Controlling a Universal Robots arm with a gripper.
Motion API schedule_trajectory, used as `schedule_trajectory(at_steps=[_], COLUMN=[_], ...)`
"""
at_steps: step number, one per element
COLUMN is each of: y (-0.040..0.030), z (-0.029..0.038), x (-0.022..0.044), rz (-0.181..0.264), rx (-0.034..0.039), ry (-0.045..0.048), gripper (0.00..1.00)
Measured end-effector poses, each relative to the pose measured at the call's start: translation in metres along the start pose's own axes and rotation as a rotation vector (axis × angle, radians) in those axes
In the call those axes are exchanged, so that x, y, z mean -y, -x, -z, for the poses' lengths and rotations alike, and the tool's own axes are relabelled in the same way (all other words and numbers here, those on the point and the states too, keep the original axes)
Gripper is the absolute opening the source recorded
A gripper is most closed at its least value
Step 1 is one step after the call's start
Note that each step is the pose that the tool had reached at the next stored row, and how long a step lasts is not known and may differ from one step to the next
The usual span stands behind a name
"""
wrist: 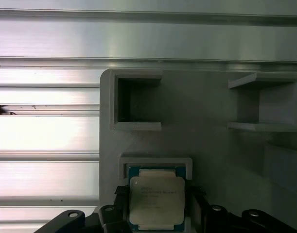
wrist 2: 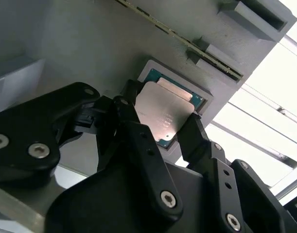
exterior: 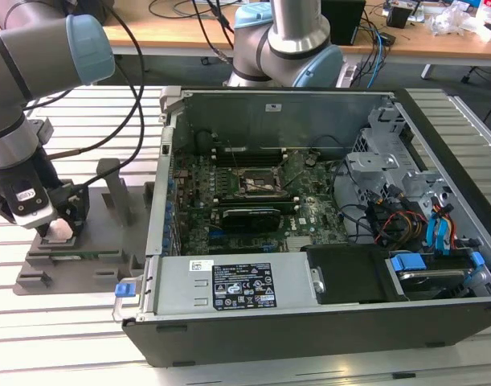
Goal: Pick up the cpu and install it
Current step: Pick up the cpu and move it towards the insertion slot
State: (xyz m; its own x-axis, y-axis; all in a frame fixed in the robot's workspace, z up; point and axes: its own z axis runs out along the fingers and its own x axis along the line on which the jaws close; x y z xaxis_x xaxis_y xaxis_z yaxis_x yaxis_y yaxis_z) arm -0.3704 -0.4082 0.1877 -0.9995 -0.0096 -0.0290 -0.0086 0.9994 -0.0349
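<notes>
Exterior view: high, angled down across the worktop (exterior: 68,346), case (exterior: 309,314) central, arm (exterior: 20,96) at its left. Both wrist views: close, looking past the tool (wrist: 157,196) onto the holder (wrist: 211,107), first squarely, second obliquely. All three share the holder.

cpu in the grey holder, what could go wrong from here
1. The cpu lies in a snug recess of the grey holder with the gripper straddling it; an uneven grip might tilt or jam it.
2. The socket sits deep in the computer case near loose cables; the gripper could snag there.
</notes>
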Motion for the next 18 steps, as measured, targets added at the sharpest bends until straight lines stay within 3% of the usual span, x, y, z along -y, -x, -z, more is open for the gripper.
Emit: schedule_trajectory(at_steps=[7, 10, 12, 17, 18], y=[0.0000, 0.0003, 0.0003, 0.0002, 0.0001], z=[-0.0004, 0.0067, 0.0070, 0.0049, 0.0016], x=[0.0000, 0.0002, 0.0002, 0.0002, 0.0000], rz=[0.000, 0.000, 0.000, 0.000, 0.000], rx=[0.0001, 0.0003, 0.0002, 0.0001, 0.0002], ry=[0.0001, 0.0003, 0.0001, 0.0001, 0.0002], gripper=[0.58, 0.58, 0.58, 0.58, 0.66])
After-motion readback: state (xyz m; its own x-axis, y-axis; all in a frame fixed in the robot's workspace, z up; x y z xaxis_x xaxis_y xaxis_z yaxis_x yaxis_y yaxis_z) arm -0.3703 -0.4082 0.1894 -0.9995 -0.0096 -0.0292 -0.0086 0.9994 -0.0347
